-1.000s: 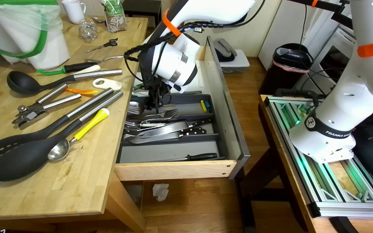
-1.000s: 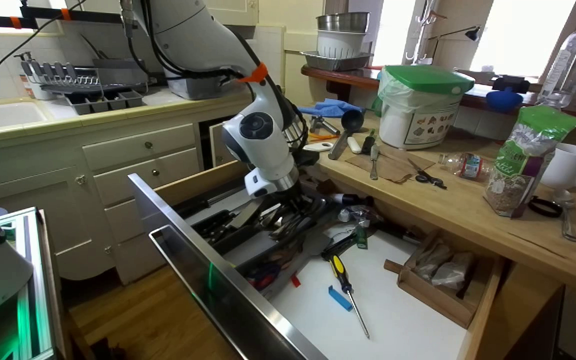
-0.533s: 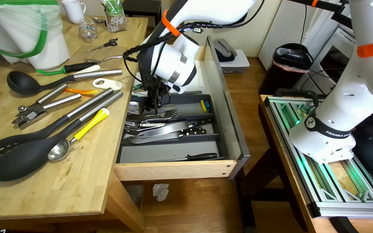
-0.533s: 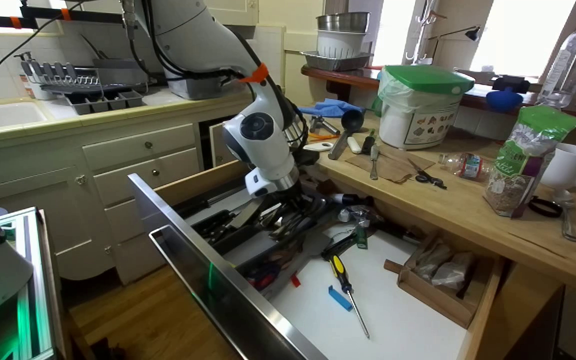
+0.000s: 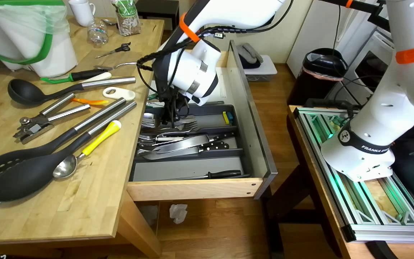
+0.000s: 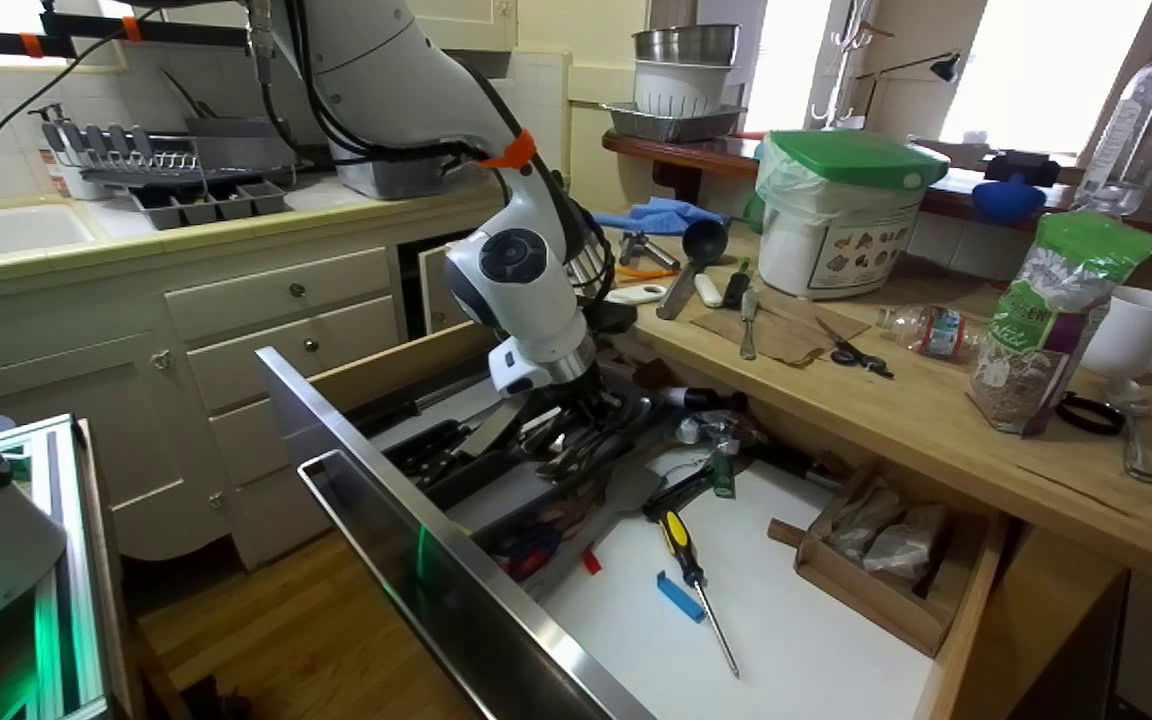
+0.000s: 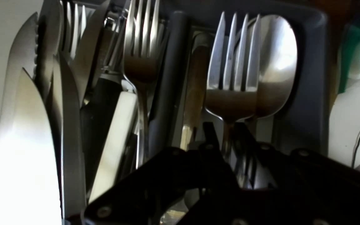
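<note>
1 fork (image 7: 231, 101): my tool (image 7: 224, 126) straddles its neck, slightly parted, nothing visibly gripped; barely moved this past second, so fork seems unlifted.

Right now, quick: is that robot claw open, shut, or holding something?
Gripper: fingers close together, either side of a fork; whether they grip it can't be told.

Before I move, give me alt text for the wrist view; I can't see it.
The hand straddles the neck of a fork overlapping a spoon in a dark cutlery tray; whether it grips the fork is unclear. Past a divider, toward the picture's left, lie another fork, a white handle and several knife blades.
</note>
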